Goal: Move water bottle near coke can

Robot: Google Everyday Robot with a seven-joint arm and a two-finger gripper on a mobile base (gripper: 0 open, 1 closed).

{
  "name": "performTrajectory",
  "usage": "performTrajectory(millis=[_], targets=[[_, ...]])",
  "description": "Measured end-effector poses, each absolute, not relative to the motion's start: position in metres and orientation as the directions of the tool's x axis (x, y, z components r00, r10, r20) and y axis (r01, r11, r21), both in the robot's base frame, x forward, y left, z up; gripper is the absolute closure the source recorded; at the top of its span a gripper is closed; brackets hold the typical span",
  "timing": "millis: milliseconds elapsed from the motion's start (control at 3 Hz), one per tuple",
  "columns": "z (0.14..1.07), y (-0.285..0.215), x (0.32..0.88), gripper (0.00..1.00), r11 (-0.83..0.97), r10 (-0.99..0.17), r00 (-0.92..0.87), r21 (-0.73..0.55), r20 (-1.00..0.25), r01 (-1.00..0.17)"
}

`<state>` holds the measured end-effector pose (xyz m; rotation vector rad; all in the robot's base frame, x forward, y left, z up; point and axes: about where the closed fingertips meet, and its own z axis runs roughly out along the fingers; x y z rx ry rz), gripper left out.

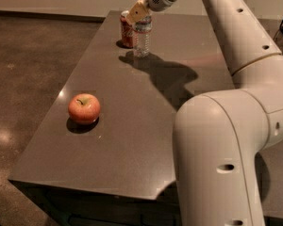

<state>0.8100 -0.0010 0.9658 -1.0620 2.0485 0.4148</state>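
Observation:
The water bottle (pixel 142 37), clear ribbed plastic, stands upright on the dark table (pixel 132 140) at the far end. The red coke can (pixel 126 30) stands just to its left, almost touching it and partly hidden behind it. My gripper (pixel 139 11) comes in from the upper right and is opening at the top of the bottle, covering its cap. My white arm runs from the gripper across the right side of the view.
A red-yellow apple (pixel 84 108) lies on the left part of the table, well in front of the can. The table's near edge and left edge drop to a dark floor (pixel 28 69). My arm's large base joint (pixel 217 159) fills the lower right.

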Motion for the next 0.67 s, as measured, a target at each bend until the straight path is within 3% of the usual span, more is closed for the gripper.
performTrajectory(millis=[667], targets=[[0.9591,0.0105,0.8155,0.38,0.585,-0.549,-0.352,-0.048,-0.758,-0.809]])
